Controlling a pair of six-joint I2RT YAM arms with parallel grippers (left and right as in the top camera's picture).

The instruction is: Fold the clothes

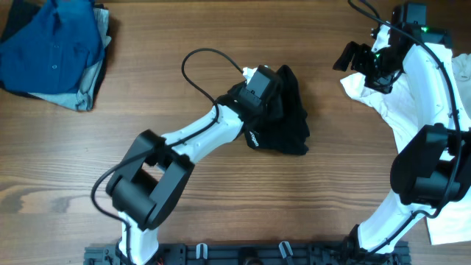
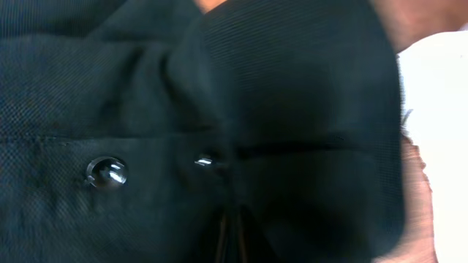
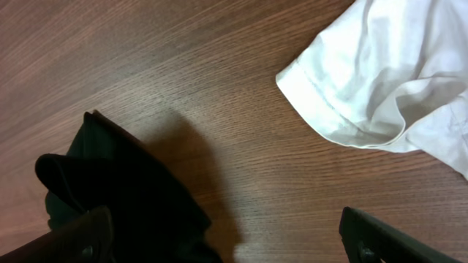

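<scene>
The black T-shirt lies crumpled in a heap at the middle of the wooden table, with small white lettering showing at its near left edge. My left gripper is pressed into the top of the heap. In the left wrist view black fabric fills almost everything, and the left gripper is shut with a fold of the T-shirt pinched between its fingers. My right gripper hovers at the far right, open and empty. In the right wrist view the right gripper hangs above bare wood, with the black T-shirt to its left.
A white T-shirt lies under the right arm at the far right. A blue buttoned shirt sits on other folded cloth at the far left corner. Something white lies at the near right edge.
</scene>
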